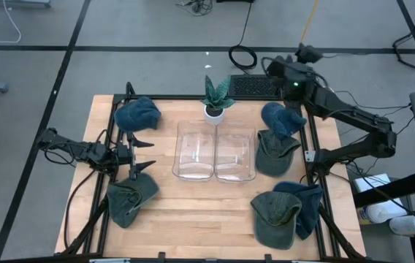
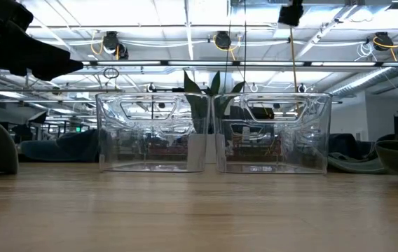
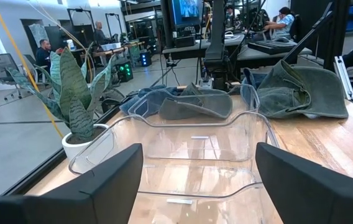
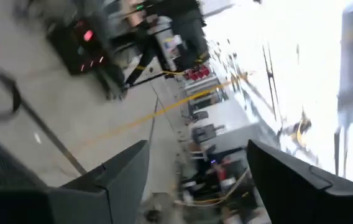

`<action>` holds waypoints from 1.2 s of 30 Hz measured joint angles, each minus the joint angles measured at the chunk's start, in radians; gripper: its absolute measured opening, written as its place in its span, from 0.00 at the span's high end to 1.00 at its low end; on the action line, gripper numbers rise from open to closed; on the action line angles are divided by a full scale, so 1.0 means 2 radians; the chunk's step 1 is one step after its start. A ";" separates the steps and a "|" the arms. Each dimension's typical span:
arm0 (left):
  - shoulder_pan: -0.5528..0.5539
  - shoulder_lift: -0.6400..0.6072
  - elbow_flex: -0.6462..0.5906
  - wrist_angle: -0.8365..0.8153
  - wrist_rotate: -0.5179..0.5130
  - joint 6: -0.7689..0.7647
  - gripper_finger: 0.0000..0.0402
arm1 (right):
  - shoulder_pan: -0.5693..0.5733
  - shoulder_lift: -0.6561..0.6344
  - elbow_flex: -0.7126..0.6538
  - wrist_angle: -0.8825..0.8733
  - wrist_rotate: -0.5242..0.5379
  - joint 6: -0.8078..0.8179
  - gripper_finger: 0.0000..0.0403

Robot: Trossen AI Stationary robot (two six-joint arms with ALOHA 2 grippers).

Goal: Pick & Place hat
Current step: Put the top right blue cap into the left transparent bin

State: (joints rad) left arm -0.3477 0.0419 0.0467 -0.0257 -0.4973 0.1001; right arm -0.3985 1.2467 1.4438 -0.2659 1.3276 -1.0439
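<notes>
Several hats lie on the wooden table in the high view. A blue hat [image 1: 136,113] and a green hat [image 1: 131,199] lie on the left. A blue hat [image 1: 280,118], a green hat [image 1: 275,151] and a green hat [image 1: 275,217] resting on a blue one [image 1: 306,199] lie on the right. My left gripper [image 1: 145,155] hovers open between the two left hats, facing the clear bins [image 3: 195,155]. My right gripper [image 4: 195,174] is open and empty, raised past the table's far edge near the far right corner [image 1: 277,69].
Two clear plastic bins [image 1: 195,150] [image 1: 235,152] stand side by side at the table's middle. A potted plant [image 1: 216,98] stands just behind them. A black frame [image 1: 314,157] runs along the table's edges. Bare wood [image 1: 200,212] lies in front of the bins.
</notes>
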 joint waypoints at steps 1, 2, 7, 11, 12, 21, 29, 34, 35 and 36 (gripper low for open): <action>0.000 0.000 0.000 0.000 0.000 0.000 0.19 | -0.005 0.001 0.000 -0.025 -0.009 -0.002 0.36; 0.000 0.000 0.000 0.000 0.000 0.000 0.19 | -0.009 0.004 0.000 -0.043 -0.019 -0.003 0.36; 0.000 0.000 0.000 0.000 0.000 0.000 0.19 | -0.020 0.015 0.000 -0.103 -0.092 0.020 0.36; 0.000 0.000 0.000 0.000 0.000 0.000 0.20 | -0.026 0.026 0.000 -0.144 -0.152 0.118 0.36; 0.000 0.000 0.000 0.000 0.000 0.000 0.21 | -0.030 0.030 0.000 -0.159 -0.173 0.152 0.36; 0.000 0.000 0.000 0.000 0.000 0.000 0.22 | -0.070 0.046 0.000 -0.296 -0.239 0.490 0.36; 0.000 0.000 0.000 0.000 0.000 0.000 0.19 | -0.102 0.055 0.000 -0.395 -0.404 0.738 0.36; 0.000 0.000 0.000 0.000 0.000 0.000 0.21 | -0.122 0.071 0.000 -0.413 -0.510 0.807 0.36; 0.000 0.000 0.000 0.000 0.000 0.000 0.22 | -0.126 0.074 0.000 -0.419 -0.521 0.816 0.36; 0.000 0.000 0.000 0.000 0.000 0.000 0.22 | -0.129 0.078 0.000 -0.424 -0.528 0.824 0.36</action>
State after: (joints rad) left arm -0.3475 0.0420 0.0467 -0.0257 -0.4970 0.1001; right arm -0.6573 1.4022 1.4433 -1.1142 0.2712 0.6032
